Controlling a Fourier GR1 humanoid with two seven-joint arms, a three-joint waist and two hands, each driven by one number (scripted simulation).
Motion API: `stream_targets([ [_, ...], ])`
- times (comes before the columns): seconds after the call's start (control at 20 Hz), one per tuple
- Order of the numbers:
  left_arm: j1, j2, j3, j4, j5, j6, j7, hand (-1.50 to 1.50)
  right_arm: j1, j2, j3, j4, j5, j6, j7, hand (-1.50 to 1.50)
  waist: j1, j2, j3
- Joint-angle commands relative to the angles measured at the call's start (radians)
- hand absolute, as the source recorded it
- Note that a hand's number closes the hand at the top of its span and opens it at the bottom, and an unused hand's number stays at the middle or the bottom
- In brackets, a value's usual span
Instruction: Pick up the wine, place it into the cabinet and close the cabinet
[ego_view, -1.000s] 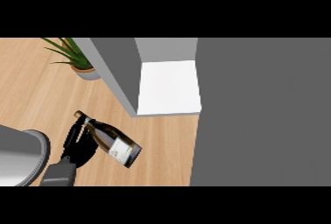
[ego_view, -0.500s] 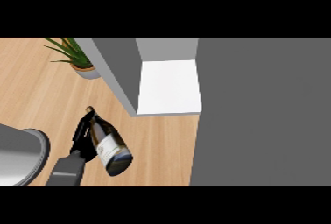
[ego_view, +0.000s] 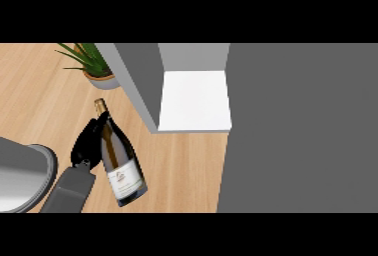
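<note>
The cabinet (ego_view: 193, 100) is the thing to go by here. It stands open, with a white shelf floor showing inside and a grey side wall on its left; nothing sits on that shelf. To the right of it a big flat grey panel (ego_view: 299, 130) fills the whole side of the view, probably the cabinet door swung open, though from this steep angle that's hard to tell for sure.

The wine bottle (ego_view: 118, 155) is down-left of the cabinet, over the wooden tabletop (ego_view: 37, 100). Its neck and gold cap point up toward the cabinet's left wall, its white-labelled base points down toward the lower edge, so it lies along a slight diagonal. It's near the cabinet's front corner but not touching it.

One robot hand (ego_view: 87, 145) shows, the left one, coming up from a grey forearm at the lower edge. It's tucked right against the left side of the bottle, black fingers wrapped round the glass at about shoulder height, so it's holding the wine.

Left of the cabinet's far corner there's a potted plant (ego_view: 92, 65) in a small grey pot. Well left of the cabinet, at the view's edge, sits a grey rounded thing (ego_view: 22, 175), partly cut off.
</note>
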Motion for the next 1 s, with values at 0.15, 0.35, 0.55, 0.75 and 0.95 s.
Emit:
stream_targets([
  [0.15,0.116,0.071,-0.175,-0.214,-0.305,-0.220,-0.396,1.50,0.018,-0.007,-0.022,-0.114,-0.037,-0.012,0.048,-1.50,0.024,0.006,-0.007],
  [0.35,0.257,0.023,-0.280,-0.371,-0.419,-0.172,-0.502,1.50,0.068,-0.024,-0.029,-0.164,-0.055,0.001,0.054,-1.50,0.022,0.013,-0.006],
  [0.55,0.290,0.029,-0.321,-0.552,-0.466,-0.053,-0.428,1.50,0.061,-0.036,-0.063,-0.206,-0.105,0.011,0.089,-1.50,0.016,0.021,-0.006],
  [0.75,0.239,-0.018,-0.369,-0.646,-0.524,0.059,-0.363,1.50,0.055,-0.043,-0.069,-0.217,-0.122,0.023,0.108,-1.50,0.007,0.024,-0.007],
  [0.95,0.167,-0.053,-0.418,-0.750,-0.578,0.221,-0.202,1.50,0.042,-0.014,-0.057,-0.202,-0.086,-0.001,0.119,-1.50,0.003,0.022,-0.006],
])
